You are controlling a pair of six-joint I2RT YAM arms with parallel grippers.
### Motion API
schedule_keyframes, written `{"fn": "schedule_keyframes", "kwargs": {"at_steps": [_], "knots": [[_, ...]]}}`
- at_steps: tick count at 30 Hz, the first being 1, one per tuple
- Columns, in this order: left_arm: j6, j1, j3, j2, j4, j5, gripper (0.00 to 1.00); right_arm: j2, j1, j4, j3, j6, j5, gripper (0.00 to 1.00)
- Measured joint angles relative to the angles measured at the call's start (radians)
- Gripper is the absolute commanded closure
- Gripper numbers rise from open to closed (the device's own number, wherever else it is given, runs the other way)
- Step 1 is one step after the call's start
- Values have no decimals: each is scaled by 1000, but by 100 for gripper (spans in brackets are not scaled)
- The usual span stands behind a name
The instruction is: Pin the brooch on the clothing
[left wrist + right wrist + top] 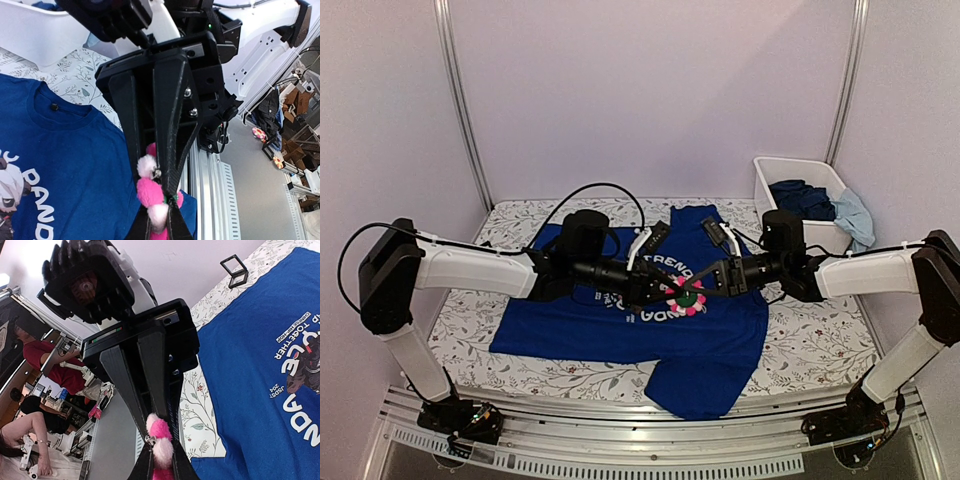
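The pink-petalled brooch is held well above the panda print of the royal-blue T-shirt, which lies spread on the floral table cover. My left gripper and right gripper meet tip to tip at it from either side. In the left wrist view my fingers are closed on the brooch, with the right arm's fingers pinching it from the opposite side over the shirt. In the right wrist view my gripper is likewise closed on the brooch, beside the shirt.
A white bin with bunched dark-blue and light-blue clothes stands at the back right. A small dark square tray lies on the table cover beyond the shirt. One of the shirt's sleeves hangs over the table's front edge.
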Motion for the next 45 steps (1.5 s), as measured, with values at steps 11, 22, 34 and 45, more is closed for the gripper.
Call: {"fn": "schedule_keyframes", "kwargs": {"at_steps": [11,22,34,45], "knots": [[122,-14,0,0,-43,-41,100,1,9,-57,1,-16,37,86],[208,-28,0,0,-85,-82,100,1,37,-126,20,-37,128,72],[87,-37,0,-14,-36,-55,100,-70,39,-183,24,-110,158,39],[58,-85,0,-23,53,-10,100,-198,49,-179,19,-147,131,38]]}}
